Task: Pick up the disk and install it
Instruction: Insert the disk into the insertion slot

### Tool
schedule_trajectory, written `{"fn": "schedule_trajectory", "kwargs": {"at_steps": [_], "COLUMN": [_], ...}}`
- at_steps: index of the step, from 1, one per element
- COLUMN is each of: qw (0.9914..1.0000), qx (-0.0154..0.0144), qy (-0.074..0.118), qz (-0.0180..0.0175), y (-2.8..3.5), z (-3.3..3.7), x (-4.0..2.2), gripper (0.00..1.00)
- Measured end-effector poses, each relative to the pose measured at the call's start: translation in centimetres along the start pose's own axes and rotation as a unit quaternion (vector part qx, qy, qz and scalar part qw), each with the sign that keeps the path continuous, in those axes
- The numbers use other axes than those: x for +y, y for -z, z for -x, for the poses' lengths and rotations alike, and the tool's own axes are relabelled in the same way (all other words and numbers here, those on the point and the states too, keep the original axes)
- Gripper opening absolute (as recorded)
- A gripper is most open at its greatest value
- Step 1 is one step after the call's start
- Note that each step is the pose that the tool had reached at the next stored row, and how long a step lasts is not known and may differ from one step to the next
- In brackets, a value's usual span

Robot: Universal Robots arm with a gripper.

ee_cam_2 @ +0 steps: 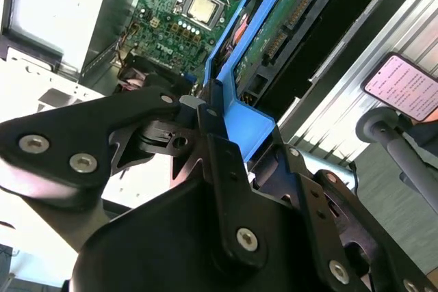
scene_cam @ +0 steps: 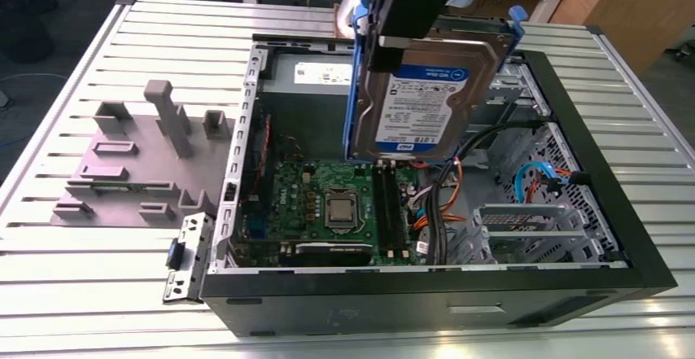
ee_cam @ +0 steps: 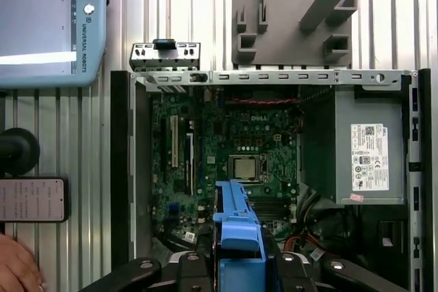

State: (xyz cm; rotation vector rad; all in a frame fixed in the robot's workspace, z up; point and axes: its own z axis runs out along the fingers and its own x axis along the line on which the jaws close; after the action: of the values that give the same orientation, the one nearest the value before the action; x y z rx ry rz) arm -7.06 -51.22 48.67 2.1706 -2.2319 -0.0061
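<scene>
Got the disk (scene_cam: 434, 102) clamped tight in my gripper (scene_cam: 416, 13) by its blue frame. It's hanging upright with the label facing out in the exterior view. It's up over the open case (scene_cam: 434, 290), above the motherboard (scene_cam: 331, 204) and not seated in anything. The grey fixture (scene_cam: 142, 155) sits on the worktop (scene_cam: 87, 294) just beside the case, on the exterior view's left.

Gripper (scene_cam: 415, 9) closed on the disk (scene_cam: 426, 98)
It points straight down from the wrist, black fingers (ee_cam_2: 220, 155) clamped on the disk's upper edge, holding it upright.
</scene>
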Motion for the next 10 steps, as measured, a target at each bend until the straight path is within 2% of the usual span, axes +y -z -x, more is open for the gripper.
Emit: {"fn": "schedule_trajectory", "kwargs": {"at_steps": [10], "qw": [1.0], "qx": [0.0001], "qy": [0.0], "qz": [0.0], "y": [-0.08], "z": [-0.01], "x": [-1.42], "gripper": [0.36]}}
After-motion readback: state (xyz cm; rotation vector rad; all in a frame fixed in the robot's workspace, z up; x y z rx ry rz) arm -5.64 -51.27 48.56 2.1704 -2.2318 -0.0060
